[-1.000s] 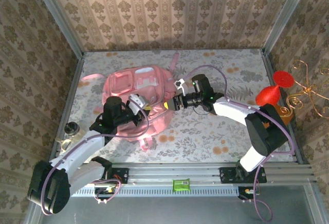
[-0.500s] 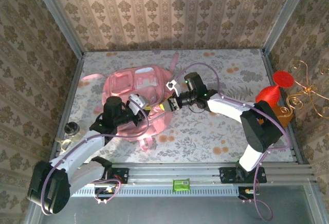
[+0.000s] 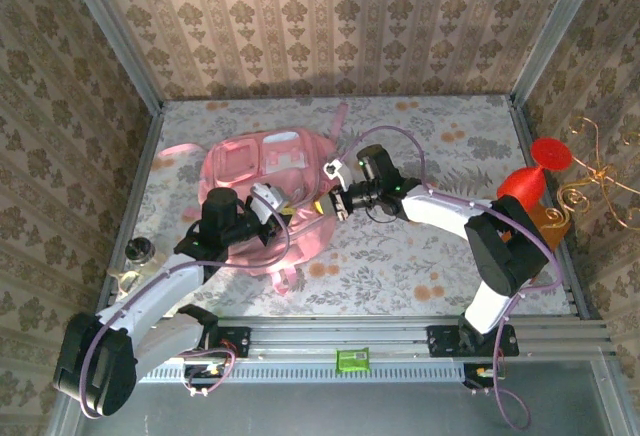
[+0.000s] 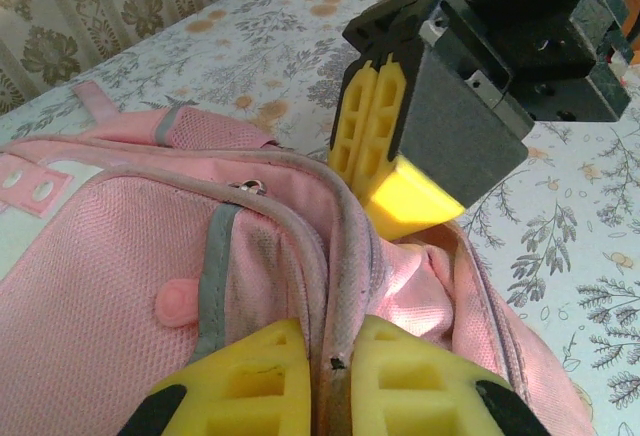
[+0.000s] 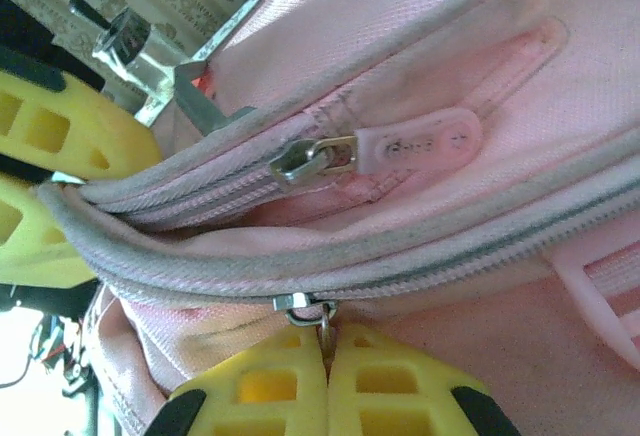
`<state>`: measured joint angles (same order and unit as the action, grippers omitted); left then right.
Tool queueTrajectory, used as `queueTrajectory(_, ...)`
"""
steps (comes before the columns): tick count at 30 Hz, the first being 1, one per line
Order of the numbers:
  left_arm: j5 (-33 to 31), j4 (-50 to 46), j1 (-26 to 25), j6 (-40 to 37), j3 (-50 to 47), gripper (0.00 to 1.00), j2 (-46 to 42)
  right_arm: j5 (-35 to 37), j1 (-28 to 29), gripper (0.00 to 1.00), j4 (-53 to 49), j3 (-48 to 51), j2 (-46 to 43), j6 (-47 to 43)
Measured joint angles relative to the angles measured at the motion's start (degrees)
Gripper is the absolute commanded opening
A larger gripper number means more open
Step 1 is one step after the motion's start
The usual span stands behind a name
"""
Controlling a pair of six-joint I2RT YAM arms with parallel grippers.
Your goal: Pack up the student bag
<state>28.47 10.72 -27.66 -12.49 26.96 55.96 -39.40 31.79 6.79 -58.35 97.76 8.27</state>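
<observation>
The pink student bag (image 3: 255, 161) lies on the table (image 3: 420, 256), nearer the far left corner than the right edge. The left gripper (image 4: 335, 381) is pinched tight on the bag's grey rim. The right gripper (image 5: 327, 381) is squeezed closed on a small metal zip pull (image 5: 310, 306). Both grippers sit close together at the bag's near right side.

Damask wallpaper (image 3: 330, 16); floral, perhaps cloth, tabletop (image 3: 400, 256).
</observation>
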Motion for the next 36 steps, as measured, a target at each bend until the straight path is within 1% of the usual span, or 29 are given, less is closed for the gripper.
queueTrajectory(5,0.09,0.07,0.0,-0.02,0.0,0.0,0.0,4.72,-0.46,0.0,0.42,0.24,0.0,2.47)
queueTrajectory(12,1.14,1.05,0.0,-0.02,-1.03,0.0,-0.66,10.69,-2.08,0.0,-0.37,-0.57,0.52,9.42)
queueTrajectory(19,0.46,1.66,0.0,-0.02,-1.05,0.0,-0.26,12.79,-2.08,0.0,-1.6,-1.77,0.61,13.0)
queueTrajectory(23,0.17,0.76,-0.46,0.02,1.16,0.01,2.99,14.93,-2.23,0.0,2.99,3.19,-2.45,13.46)
queueTrajectory(27,0.28,-0.04,-0.83,0.02,3.93,0.06,6.47,17.03,-2.95,0.0,8.11,8.96,-6.75,14.05)
queueTrajectory(32,0.17,-0.26,-0.81,0.02,4.7,0.07,7.15,19.1,-1.73,0.0,12.15,12.52,-9.14,14.27)
queueTrajectory(33,-0.02,-0.33,-0.81,0.02,4.7,0.08,7.13,19.43,-1.4,0.0,12.55,12.85,-9.27,14.27)
queueTrajectory(34,-0.33,-0.46,-0.83,0.04,4.7,0.12,7.02,19.63,-1.05,0.0,12.74,13.0,-9.31,14.27)
queueTrajectory(36,-1.33,-1.14,-0.83,0.15,4.7,0.33,6.47,19.98,-0.37,0.0,12.83,13.07,-9.31,14.27)
